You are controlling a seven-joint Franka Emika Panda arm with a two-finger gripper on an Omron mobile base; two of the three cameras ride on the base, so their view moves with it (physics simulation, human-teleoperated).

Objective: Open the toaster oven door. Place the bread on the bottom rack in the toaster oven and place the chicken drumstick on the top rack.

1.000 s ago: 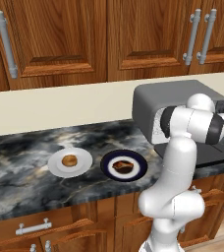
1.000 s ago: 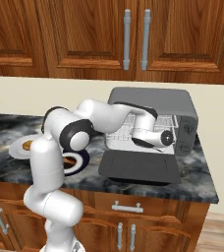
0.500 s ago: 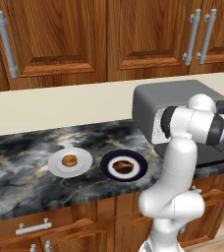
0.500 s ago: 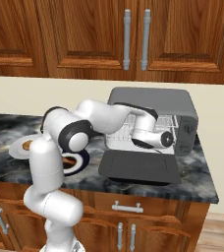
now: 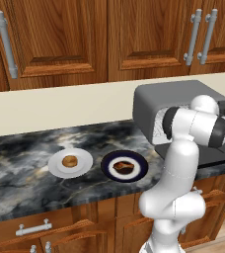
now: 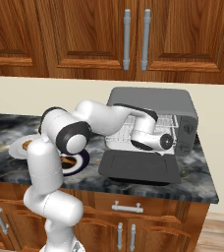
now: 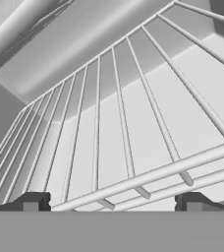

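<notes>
Door (image 6: pixel 139 166) down flat; gripper (image 7: pixel 111 203) wide, empty, at rack (image 7: pixel 133 147) front. Bread (image 5: pixel 69 161), drumstick (image 5: pixel 123 167) on plates. Next likely: fetch bread.

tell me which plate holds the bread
The white plate holds the bread; the dark blue plate nearer the toaster oven carries the chicken drumstick.
</notes>
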